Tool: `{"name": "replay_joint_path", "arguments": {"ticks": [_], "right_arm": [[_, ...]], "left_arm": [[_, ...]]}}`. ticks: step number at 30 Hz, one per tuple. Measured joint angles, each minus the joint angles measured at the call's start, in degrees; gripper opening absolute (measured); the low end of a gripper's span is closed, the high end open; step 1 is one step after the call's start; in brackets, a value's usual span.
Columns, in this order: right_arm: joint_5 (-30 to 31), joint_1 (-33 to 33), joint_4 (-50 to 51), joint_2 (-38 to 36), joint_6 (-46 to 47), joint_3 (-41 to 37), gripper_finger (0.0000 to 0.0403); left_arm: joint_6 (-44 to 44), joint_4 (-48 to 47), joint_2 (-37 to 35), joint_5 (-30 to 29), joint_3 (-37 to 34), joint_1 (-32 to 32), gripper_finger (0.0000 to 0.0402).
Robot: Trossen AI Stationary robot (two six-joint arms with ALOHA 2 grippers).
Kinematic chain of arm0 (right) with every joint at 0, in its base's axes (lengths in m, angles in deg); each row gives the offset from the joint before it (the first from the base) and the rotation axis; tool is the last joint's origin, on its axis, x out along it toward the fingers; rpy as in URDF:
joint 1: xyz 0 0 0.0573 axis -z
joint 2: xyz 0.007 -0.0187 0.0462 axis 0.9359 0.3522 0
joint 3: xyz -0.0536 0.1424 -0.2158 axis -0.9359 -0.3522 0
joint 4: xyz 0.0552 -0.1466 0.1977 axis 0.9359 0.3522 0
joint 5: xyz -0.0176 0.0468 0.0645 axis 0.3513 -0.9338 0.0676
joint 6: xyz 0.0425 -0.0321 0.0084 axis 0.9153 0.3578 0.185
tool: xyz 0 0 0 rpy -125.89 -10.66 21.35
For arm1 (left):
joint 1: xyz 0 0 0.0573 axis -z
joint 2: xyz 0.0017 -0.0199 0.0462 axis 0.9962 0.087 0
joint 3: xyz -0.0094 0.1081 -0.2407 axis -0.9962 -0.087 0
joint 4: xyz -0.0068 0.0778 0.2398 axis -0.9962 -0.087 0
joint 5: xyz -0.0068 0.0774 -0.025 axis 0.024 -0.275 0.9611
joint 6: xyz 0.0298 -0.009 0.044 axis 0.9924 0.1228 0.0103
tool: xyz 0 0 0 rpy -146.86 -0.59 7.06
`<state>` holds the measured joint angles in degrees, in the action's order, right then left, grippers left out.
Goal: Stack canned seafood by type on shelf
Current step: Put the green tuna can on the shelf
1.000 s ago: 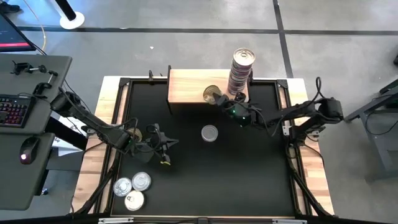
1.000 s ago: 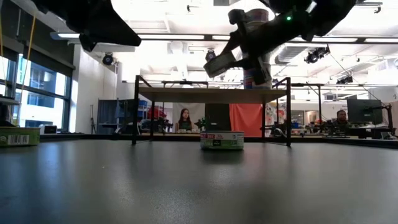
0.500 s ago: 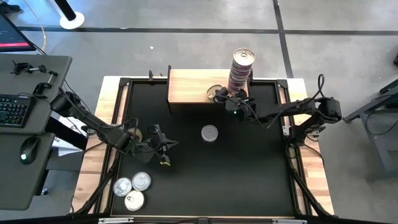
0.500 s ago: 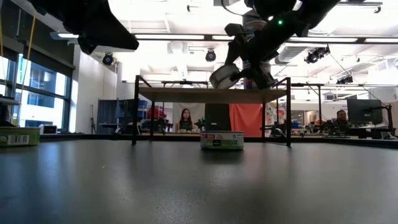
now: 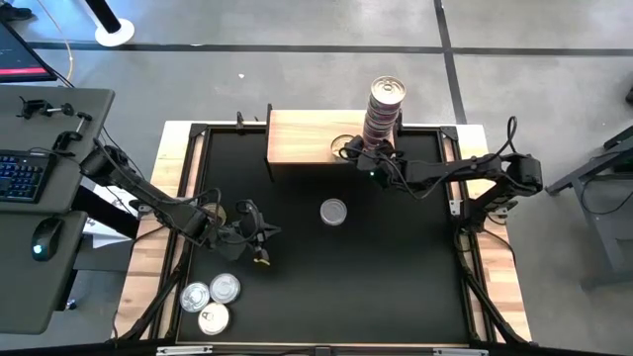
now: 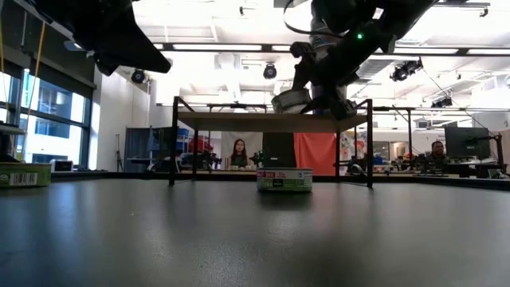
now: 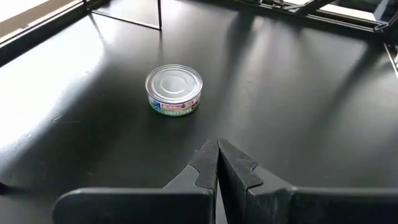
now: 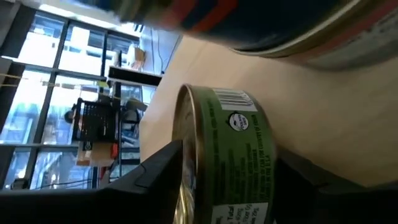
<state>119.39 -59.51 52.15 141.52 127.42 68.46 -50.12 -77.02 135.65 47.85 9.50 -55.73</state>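
Note:
The pale wood shelf [image 5: 305, 136] stands at the table's far edge. A tall stack of tins [image 5: 384, 109] stands on its right end. My right gripper [image 5: 353, 150] is over the shelf just left of the stack, shut on a green-labelled tin [image 8: 231, 155], which also shows in the low view [image 6: 291, 100]. One silver-topped tin [image 5: 333, 211] rests on its base mid-table and also shows in the left wrist view [image 7: 174, 90]. My left gripper [image 5: 260, 237] is shut and empty, left of that tin. My right gripper pinches the green-labelled tin between its two fingers, one finger [image 8: 158, 168] by the tin's rimmed end [image 8: 185, 140], the other [image 8: 298, 177] at the opposite end. The fingers come from the table's right. The tin is close over the shelf top [image 8: 323, 118]; whether it touches, I cannot tell.
Three silver-topped tins [image 5: 213, 302] lie together at the table's near left corner. Another green-labelled tin [image 6: 22, 174] shows at the left of the low view. People sit in the room beyond the table.
My right gripper has carried the tin toward the far edge and the stack, and down toward the shelf top. The tin, tilted before, has come nearer to level. My left gripper has moved a little.

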Motion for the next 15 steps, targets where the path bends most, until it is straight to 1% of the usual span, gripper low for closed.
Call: {"name": "replay_joint_path", "arguments": {"ticks": [2,4,7,10,13,15], "right_arm": [[-0.15,0.29,3.46,0.0,-0.98,1.38,0.0192],[-0.25,0.7,9.21,0.0,-0.47,3.64,0.0192],[0.01,1.68,17.83,0.0,-0.48,7.99,0.0192],[-0.38,2.29,25.35,0.0,-2.99,12.73,0.0193],[-0.53,2.44,29.46,-0.09,-4.39,15.16,0.0193],[-1.12,2.51,30.38,-0.09,-4.43,15.53,0.0193]], "left_arm": [[-1.03,-0.02,0.0,0.32,-0.01,0.0,0.0],[-1.96,-0.1,0.0,0.5,0.0,0.0,0.0],[-2.35,-0.15,0.0,0.5,0.0,0.02,0.0],[-2.35,-0.25,0.0,0.5,-0.01,0.02,0.0],[-2.35,-0.66,0.0,0.5,0.0,0.02,0.0],[-2.35,-0.66,0.0,0.49,-0.01,0.02,0.0]]}}
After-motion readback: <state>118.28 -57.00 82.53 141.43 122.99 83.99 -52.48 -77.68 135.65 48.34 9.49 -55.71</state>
